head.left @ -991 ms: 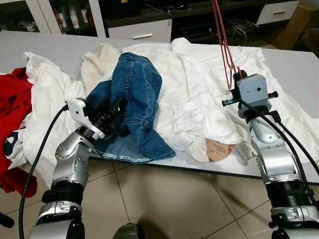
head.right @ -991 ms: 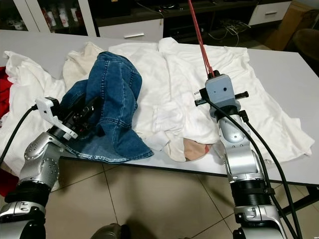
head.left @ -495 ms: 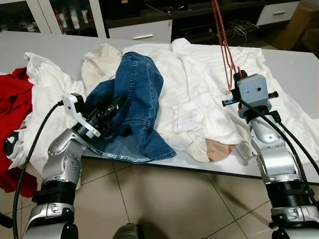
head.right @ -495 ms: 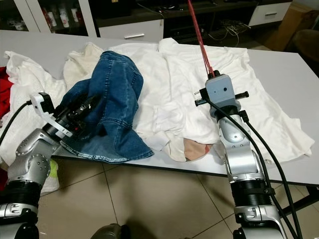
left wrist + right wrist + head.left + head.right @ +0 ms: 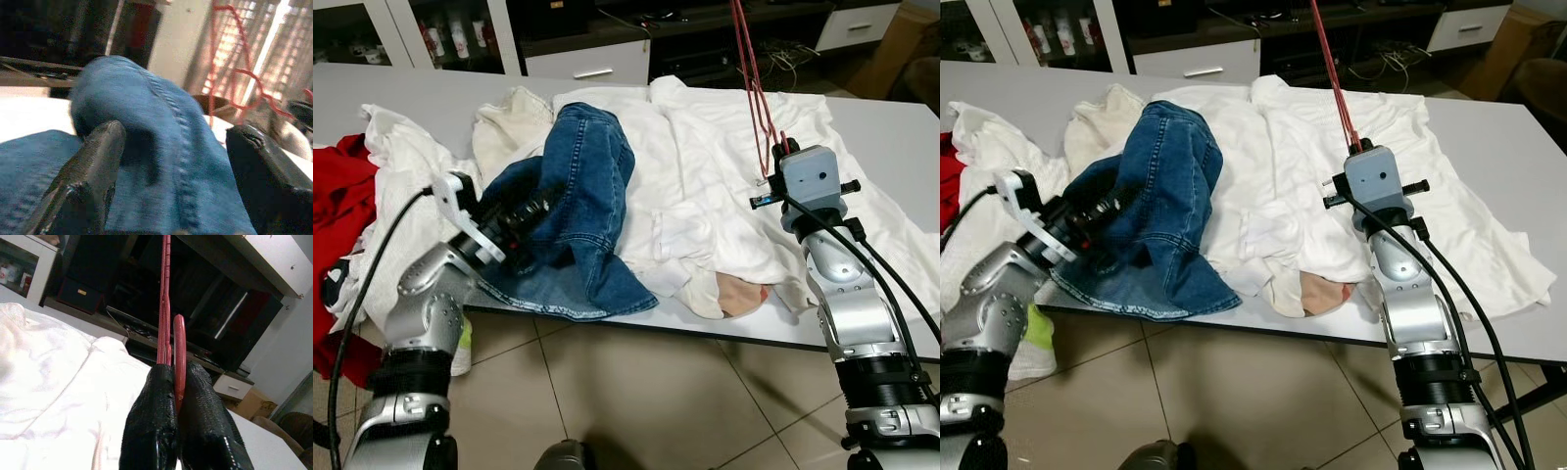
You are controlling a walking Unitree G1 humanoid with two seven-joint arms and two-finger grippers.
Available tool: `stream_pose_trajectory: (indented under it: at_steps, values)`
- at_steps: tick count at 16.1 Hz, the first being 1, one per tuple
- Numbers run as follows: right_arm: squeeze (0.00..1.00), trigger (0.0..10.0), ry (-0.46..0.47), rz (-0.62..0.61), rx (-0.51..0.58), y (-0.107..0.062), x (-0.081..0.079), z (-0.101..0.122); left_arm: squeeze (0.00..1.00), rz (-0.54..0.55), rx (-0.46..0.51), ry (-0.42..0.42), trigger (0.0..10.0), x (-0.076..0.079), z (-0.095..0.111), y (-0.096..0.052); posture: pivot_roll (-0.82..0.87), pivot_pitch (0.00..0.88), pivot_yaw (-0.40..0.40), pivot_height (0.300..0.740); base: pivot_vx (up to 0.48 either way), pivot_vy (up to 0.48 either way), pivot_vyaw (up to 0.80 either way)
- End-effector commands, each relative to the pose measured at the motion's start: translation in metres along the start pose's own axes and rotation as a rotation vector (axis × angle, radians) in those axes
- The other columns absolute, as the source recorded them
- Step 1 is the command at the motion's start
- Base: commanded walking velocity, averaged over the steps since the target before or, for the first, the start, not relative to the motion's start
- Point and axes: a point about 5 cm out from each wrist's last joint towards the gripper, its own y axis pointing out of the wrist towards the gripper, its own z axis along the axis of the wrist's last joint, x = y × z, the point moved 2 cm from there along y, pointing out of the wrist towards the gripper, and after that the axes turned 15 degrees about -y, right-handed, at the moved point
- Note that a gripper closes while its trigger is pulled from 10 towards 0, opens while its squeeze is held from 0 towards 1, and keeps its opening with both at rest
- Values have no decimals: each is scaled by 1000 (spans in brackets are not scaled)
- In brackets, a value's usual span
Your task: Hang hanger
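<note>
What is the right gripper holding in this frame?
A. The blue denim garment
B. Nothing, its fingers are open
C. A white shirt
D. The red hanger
D. In the right wrist view the right gripper has its fingers pressed together on the thin bars of the red hanger, which stands up above the white clothes on the table.

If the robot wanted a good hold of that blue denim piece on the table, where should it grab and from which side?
Probably the raised fold of the blue denim garment, taken from the robot's left at the table's near edge. There the cloth humps up off the white clothes, so fingers can go either side. The left gripper still has its fingers short of that fold. The right gripper pinches the red hanger.
</note>
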Motion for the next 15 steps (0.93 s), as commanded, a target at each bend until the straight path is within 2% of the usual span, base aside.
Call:
stream_pose_trajectory:
  at_steps: [1, 5, 8, 10, 12, 15]
  values:
    - [0, 10000, 4, -22, -5, 1, 6, -1, 0, 17, 20, 14, 10000, -1, 8, 4, 113, 7, 34, 740, 0, 0, 0]
    - [0, 10000, 6, -20, 0, 1, 5, 0, 0, -5, 22, -2, 10000, 4, 11, 12, 111, 7, 31, 740, 0, 0, 0]
    - [0, 10000, 6, -20, -3, 0, 5, 0, 0, 13, 77, -16, 10000, 5, 21, 25, 110, 8, 30, 740, 0, 0, 0]
    - [0, 10000, 7, -18, -1, 2, 5, 0, 0, 113, 38, 46, 10000, -2, 24, 43, 112, 8, 27, 740, 0, 0, 0]
    - [0, 10000, 8, -19, 1, 2, 4, 1, 0, 216, -16, 132, 10000, -9, 24, 53, 108, 6, 30, 740, 0, 0, 0]
    - [0, 10000, 7, -27, -3, 1, 6, 0, 0, 231, -87, 161, 10000, -7, 19, 69, 97, 4, 36, 740, 0, 0, 0]
